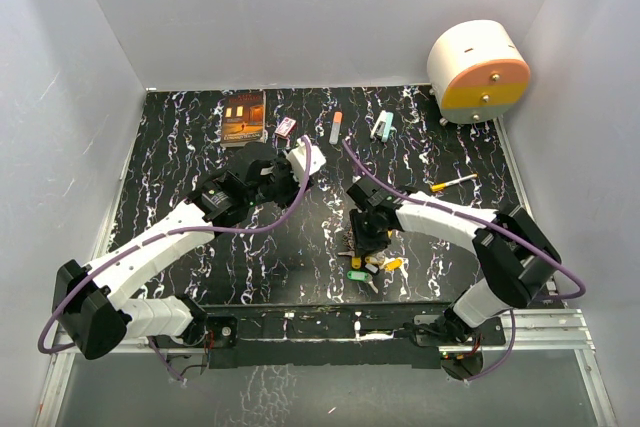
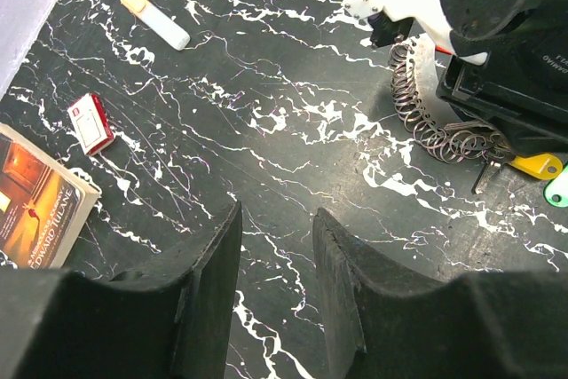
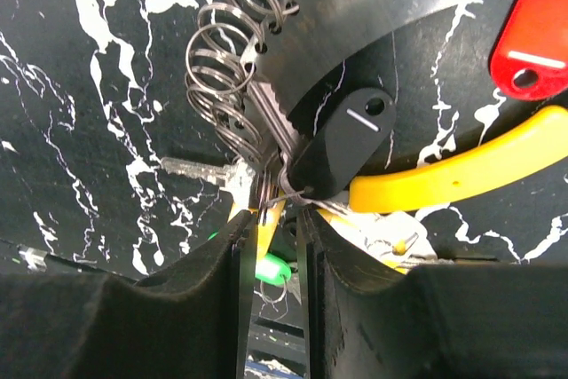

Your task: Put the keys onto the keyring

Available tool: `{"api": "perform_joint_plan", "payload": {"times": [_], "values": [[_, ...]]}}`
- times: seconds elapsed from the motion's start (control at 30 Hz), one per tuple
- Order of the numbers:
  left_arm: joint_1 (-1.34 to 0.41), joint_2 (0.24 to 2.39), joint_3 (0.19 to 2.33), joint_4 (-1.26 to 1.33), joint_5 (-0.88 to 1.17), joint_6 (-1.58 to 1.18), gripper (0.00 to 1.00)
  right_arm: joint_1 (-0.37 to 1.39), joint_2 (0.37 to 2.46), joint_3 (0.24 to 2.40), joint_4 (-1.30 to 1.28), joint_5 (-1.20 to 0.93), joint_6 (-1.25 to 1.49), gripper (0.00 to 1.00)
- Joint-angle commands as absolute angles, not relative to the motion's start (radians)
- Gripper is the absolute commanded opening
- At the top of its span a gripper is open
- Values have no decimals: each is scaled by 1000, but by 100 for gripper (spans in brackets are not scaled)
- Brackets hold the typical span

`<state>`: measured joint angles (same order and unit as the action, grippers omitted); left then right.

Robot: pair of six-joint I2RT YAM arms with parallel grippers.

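Note:
The keyring (image 3: 222,51) shows as a coil of thin silvery rings, and it also shows in the left wrist view (image 2: 417,104). The keys lie bunched under my right gripper (image 1: 358,239): a red head (image 3: 537,37), a yellow head (image 3: 453,179), a green head (image 3: 271,268), a black tag (image 3: 342,144) and a bare silver key (image 3: 200,170). My right gripper (image 3: 273,224) is nearly closed, with thin ring wires between its tips, not yet pinched. My left gripper (image 2: 277,219) is open and empty above bare table, left of the bunch (image 1: 365,262).
A book (image 1: 243,117), a small red box (image 1: 285,127), an orange-capped marker (image 1: 335,127) and a teal-white object (image 1: 383,125) lie at the back. A yellow-handled tool (image 1: 452,183) lies right. A round white-orange device (image 1: 478,72) stands at the back right corner.

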<state>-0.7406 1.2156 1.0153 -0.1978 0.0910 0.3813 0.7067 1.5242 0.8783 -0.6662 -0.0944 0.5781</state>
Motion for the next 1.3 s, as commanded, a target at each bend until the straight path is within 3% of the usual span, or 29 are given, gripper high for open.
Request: {"api": "perform_joint_plan", "payload": {"times": [0.0,0.27,0.33,0.4,0.47,0.83,1.27], "values": [[-734,1179,1021,-188,100,383,37,709,1538,934,-599,-47,593,30],[-735,1183,1025,-187,97,384,44,709,1548,967,-594,-6,607,32],[-735,1182,1023,-187,97,382,45,709,1546,965,-589,-3,610,27],[-735,1180,1023,-186,95,382,47,709,1548,961,-584,-2,611,13],[-734,1180,1023,-186,95,381,49,710,1555,963,-591,-2,610,8],[-735,1182,1032,-189,107,381,51,706,1490,964,-614,-34,623,8],[-735,1183,1071,-214,179,349,51,681,1182,883,-387,-114,905,8]]}}
